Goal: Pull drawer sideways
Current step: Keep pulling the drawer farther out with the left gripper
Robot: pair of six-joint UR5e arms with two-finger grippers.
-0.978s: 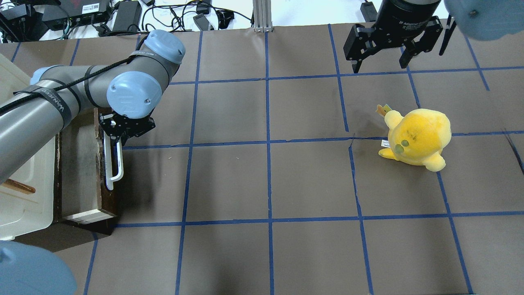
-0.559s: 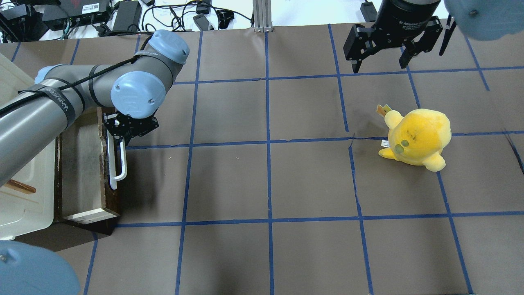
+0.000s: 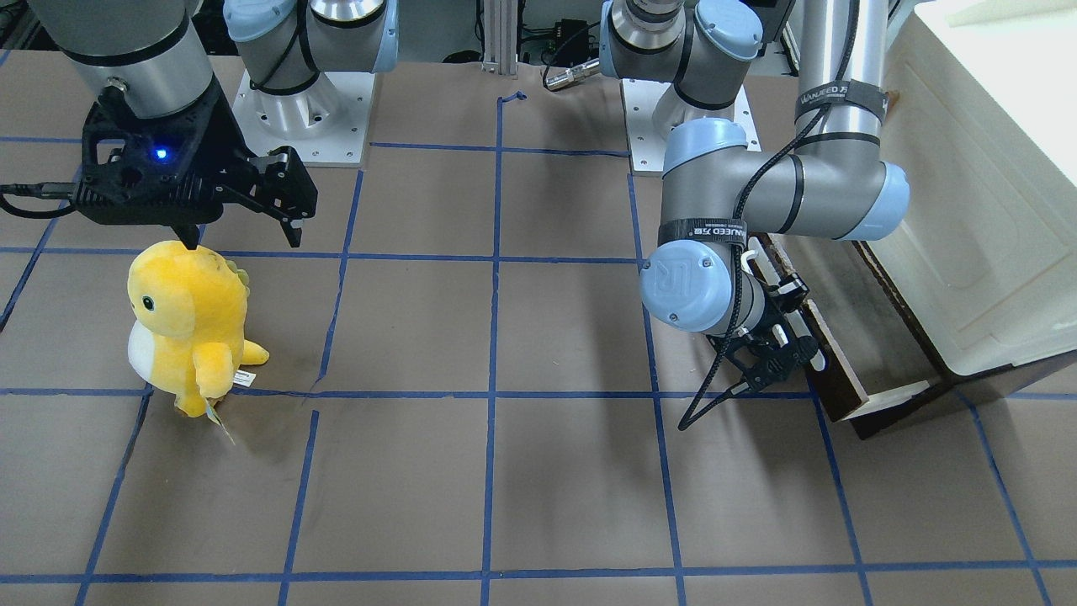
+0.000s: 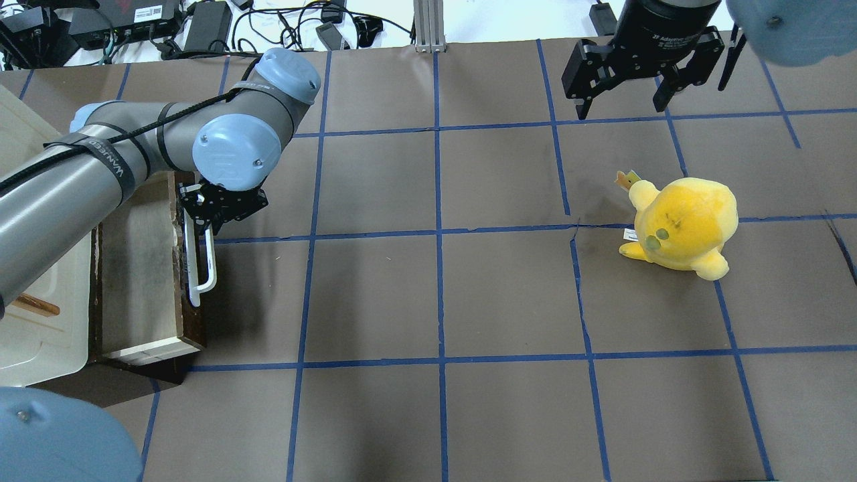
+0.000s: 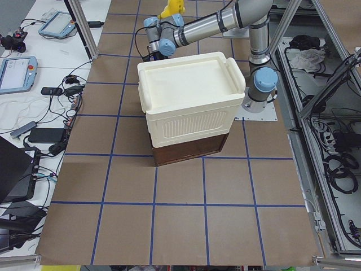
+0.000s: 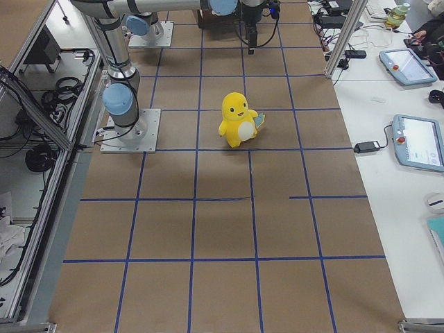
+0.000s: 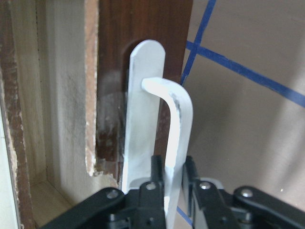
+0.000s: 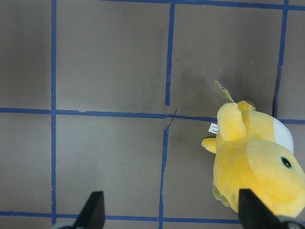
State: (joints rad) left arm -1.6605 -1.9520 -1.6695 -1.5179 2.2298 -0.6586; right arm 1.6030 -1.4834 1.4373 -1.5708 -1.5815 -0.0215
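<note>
The drawer (image 4: 137, 281) sticks out of the cream-white cabinet (image 4: 33, 335) at the table's left, its pale wood inside showing. Its dark brown front (image 7: 143, 28) carries a long white bar handle (image 4: 204, 268). My left gripper (image 4: 207, 224) is shut on that handle (image 7: 178, 124), near the bar's far end. The front-facing view shows the same grip (image 3: 778, 345) beside the drawer (image 3: 850, 337). My right gripper (image 4: 622, 110) is open and empty, high over the far right of the table (image 3: 240, 240).
A yellow plush toy (image 4: 683, 224) stands on the right half of the table, just below the right gripper (image 8: 171, 214) and visible in its view (image 8: 257, 157). Brown paper with blue tape grid covers the table. Cables and power bricks (image 4: 207, 23) lie beyond the far edge.
My left gripper has moved right with the handle in it, and the drawer has slid further out of the cabinet. The right arm and plush have not moved.
</note>
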